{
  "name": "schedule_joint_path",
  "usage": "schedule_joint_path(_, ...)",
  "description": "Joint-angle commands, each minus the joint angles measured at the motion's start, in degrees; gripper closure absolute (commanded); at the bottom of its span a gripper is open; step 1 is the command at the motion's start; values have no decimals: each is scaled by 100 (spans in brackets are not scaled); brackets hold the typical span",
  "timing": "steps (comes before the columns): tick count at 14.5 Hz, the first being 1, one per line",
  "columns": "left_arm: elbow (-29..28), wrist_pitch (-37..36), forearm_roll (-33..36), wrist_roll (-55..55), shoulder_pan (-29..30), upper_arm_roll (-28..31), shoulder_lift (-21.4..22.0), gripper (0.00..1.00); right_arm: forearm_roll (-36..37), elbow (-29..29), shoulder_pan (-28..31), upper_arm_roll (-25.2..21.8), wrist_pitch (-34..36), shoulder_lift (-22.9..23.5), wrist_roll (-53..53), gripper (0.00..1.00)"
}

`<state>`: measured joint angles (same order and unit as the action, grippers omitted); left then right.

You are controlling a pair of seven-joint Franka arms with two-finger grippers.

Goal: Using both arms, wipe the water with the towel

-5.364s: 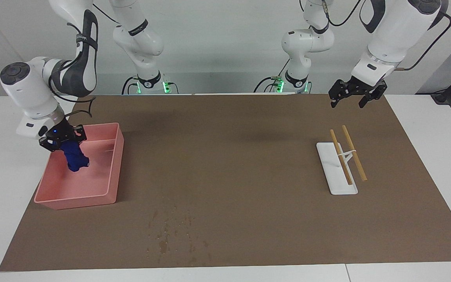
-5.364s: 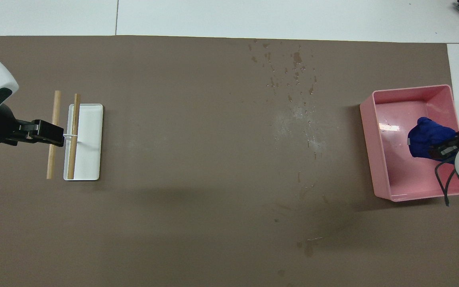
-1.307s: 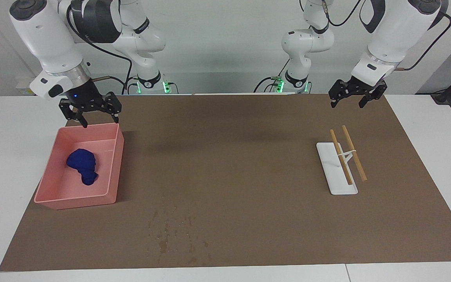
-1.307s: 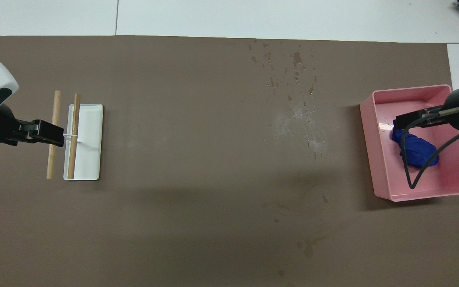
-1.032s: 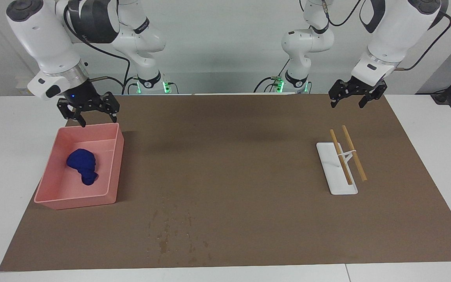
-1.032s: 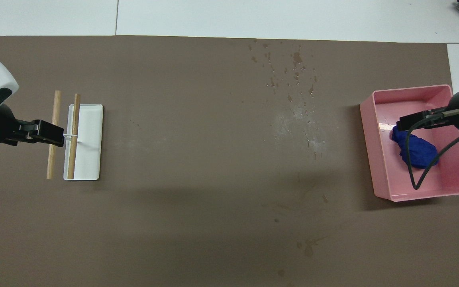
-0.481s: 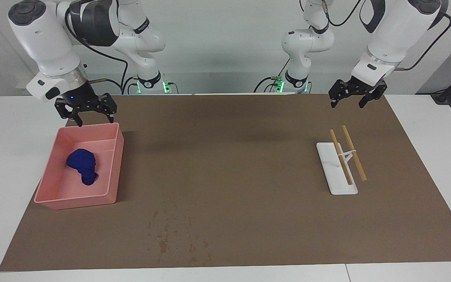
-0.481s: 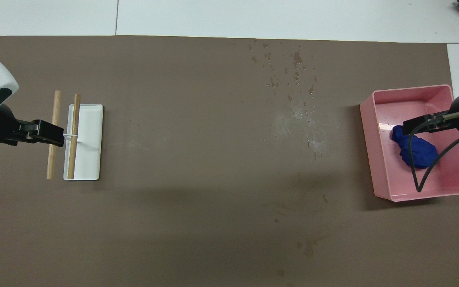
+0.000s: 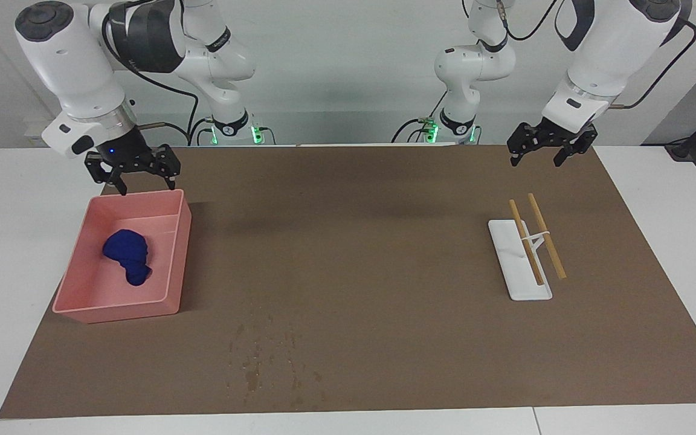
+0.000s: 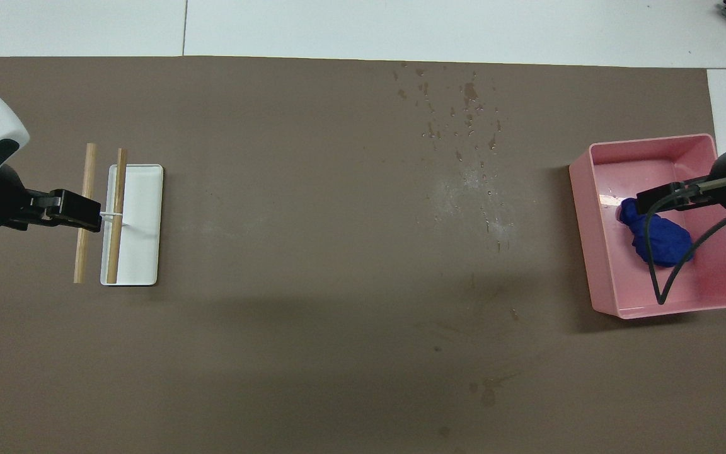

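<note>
A crumpled dark blue towel [image 9: 127, 256] lies loose in the pink bin [image 9: 115, 311] at the right arm's end of the table; in the overhead view the towel [image 10: 659, 239] is partly crossed by a cable. Water droplets [image 9: 263, 356] speckle the brown mat far from the robots, also visible from overhead [image 10: 457, 113]. My right gripper [image 9: 144, 183] is open and empty, raised over the bin. My left gripper [image 9: 536, 161] is open and empty, waiting in the air over the mat at the left arm's end [image 10: 86, 214].
A white tray [image 9: 514, 266] [image 10: 142, 227] bearing two wooden rods stands at the left arm's end. The brown mat [image 9: 354, 241] covers most of the white table. A faint wet smear [image 10: 476, 195] lies beside the droplets.
My right gripper let go of the towel in the bin, rose and opened; it is now still. The left arm has not moved.
</note>
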<state>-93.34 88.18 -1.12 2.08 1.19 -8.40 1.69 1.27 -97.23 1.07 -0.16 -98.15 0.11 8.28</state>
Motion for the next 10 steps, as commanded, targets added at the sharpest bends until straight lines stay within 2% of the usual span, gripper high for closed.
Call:
schedule_joint_path(1, -176, 76, 77, -32, 39, -12, 147, 0, 40, -59, 25, 51, 33, -64, -134, 0)
schedule_joint_path(10, -176, 76, 77, -32, 39, -12, 147, 0, -267, -59, 42, 42, 15, -55, -424, 0)
